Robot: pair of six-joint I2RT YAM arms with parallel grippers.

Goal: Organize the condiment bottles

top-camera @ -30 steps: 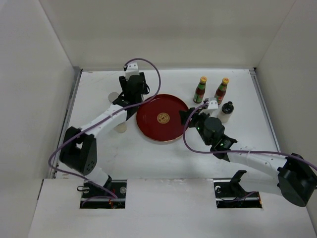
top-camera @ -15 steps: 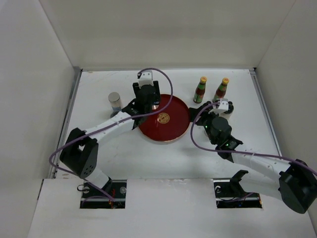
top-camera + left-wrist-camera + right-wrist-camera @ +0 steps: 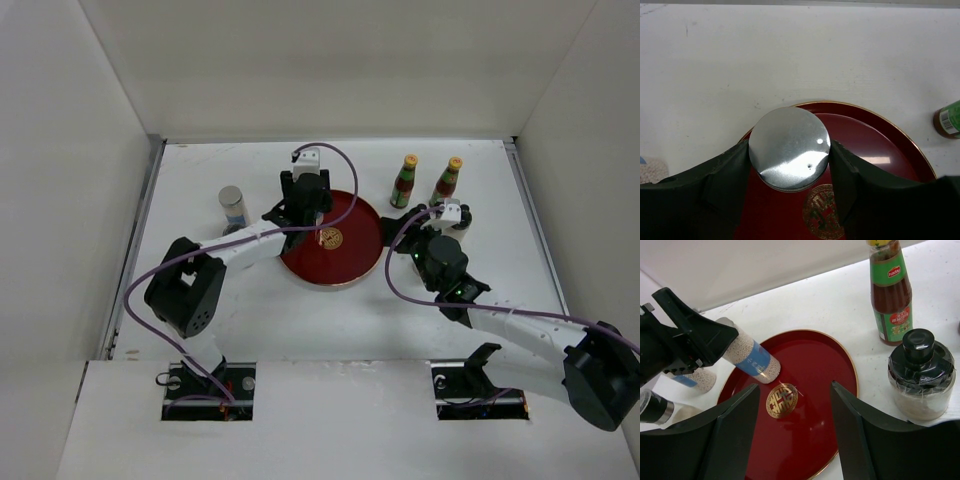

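Observation:
My left gripper (image 3: 312, 222) (image 3: 790, 148) is shut on a grey-lidded, blue-labelled cylinder (image 3: 789, 148) (image 3: 751, 357). It holds it tilted over the back left part of the round red tray (image 3: 355, 255), the bottle's lower end close beside the gold mark (image 3: 781, 400). I cannot tell whether it touches the tray. A second such cylinder (image 3: 232, 207) stands on the table to the left. Two slim red-green sauce bottles (image 3: 404, 182) (image 3: 447, 183) stand behind the tray's right side. My right gripper (image 3: 418, 232) (image 3: 795, 387) hangs open and empty over the tray's right part. A black-capped shaker (image 3: 921, 375) stands just to its right.
White walls close in the table (image 3: 300, 310) on the left, back and right. The left arm's forearm (image 3: 235, 245) stretches low across the table left of the tray, its purple cable looping above. The right arm (image 3: 510, 320) lies along the near right.
My left gripper has carried the cylinder rightwards from the back left edge of the tray to further over it. The right gripper drew back to the right, then stayed still.

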